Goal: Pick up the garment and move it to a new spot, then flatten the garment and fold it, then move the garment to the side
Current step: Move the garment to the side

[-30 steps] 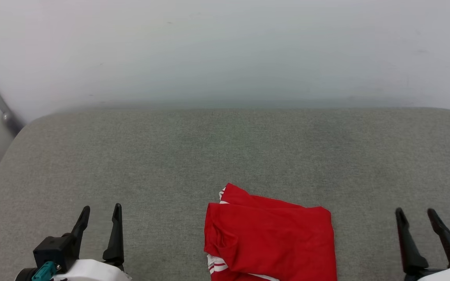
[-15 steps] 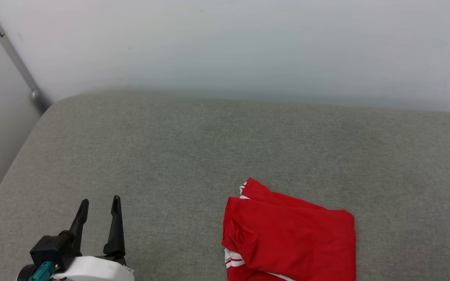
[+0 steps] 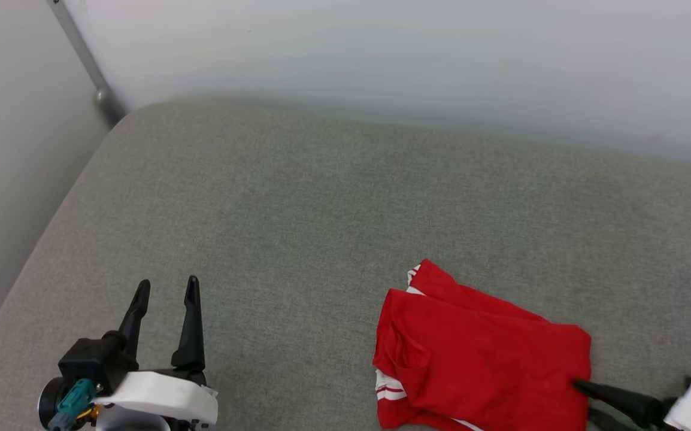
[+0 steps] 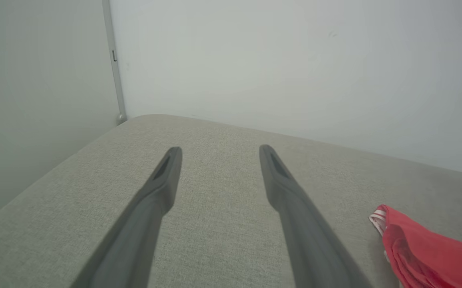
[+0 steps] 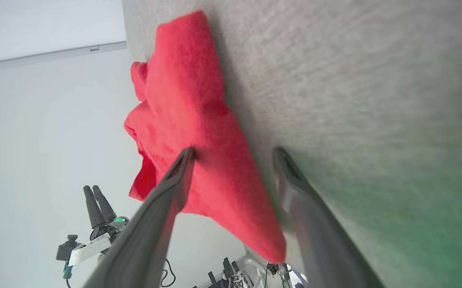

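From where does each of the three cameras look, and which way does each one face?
Head: on the head, facing down at the grey cushion and red shirt; left jaws lower left, right jaws lower right.
Left wrist: along the open left jaws, toward the wall.
Right wrist: along the open right jaws, at the shirt's edge.
All three share the shirt.

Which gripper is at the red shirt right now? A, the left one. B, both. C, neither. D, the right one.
D: the right gripper has its open fingers at the edge of the garment, while the left gripper stands apart over the grey surface.
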Robot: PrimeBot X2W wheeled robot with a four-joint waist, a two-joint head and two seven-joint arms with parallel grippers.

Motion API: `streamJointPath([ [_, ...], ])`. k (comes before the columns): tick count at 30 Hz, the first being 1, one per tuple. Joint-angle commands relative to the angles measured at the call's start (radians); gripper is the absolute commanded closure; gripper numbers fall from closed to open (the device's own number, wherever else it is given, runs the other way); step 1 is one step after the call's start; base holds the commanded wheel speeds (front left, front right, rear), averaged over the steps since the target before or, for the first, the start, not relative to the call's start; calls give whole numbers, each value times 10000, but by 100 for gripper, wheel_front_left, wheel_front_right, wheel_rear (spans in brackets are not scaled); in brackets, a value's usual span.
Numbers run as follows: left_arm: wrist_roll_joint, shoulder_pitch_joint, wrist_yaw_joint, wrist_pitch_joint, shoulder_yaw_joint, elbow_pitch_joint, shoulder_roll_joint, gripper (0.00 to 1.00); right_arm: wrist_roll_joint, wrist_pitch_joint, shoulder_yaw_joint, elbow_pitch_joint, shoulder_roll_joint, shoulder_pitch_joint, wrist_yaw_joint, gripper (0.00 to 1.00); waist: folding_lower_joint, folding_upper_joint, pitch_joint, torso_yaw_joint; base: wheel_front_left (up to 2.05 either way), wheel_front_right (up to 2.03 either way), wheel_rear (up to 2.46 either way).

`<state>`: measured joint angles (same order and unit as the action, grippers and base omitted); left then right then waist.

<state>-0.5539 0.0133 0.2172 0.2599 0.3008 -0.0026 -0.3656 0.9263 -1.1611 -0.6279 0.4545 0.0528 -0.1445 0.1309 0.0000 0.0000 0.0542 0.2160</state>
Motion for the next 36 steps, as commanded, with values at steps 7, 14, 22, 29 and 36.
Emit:
streamJointPath([
  [7, 124, 510, -278, 63, 32, 254, 170, 0, 1263, 710, 1894, 1719, -127, -968, -4, 9, 0, 0, 437, 269, 0, 0, 0],
  [14, 200, 529, -371, 67, -48, 390, 209, 0, 1148, 1231, 2891, 1420, -122, -787, -6, 100, 0, 0, 434, 180, 0, 0, 0],
  [22, 404, 383, -482, 67, -11, 525, 113, 0, -688, 2158, 4733, -229, 560, -436, -4, 100, 0, 0, -133, -395, 0, 0, 0],
  [29, 419, 64, -375, 20, 48, 378, 93, 0, -2804, 3038, 6818, -1056, 1677, -242, -4, 100, 0, 0, -720, -1464, 0, 0, 0],
  [36, 382, -181, -292, 19, 1, 113, 113, 0, -4144, 3713, 7867, -1058, 2495, -1001, -4, 100, 0, 0, -681, -3270, 0, 0, 0],
])
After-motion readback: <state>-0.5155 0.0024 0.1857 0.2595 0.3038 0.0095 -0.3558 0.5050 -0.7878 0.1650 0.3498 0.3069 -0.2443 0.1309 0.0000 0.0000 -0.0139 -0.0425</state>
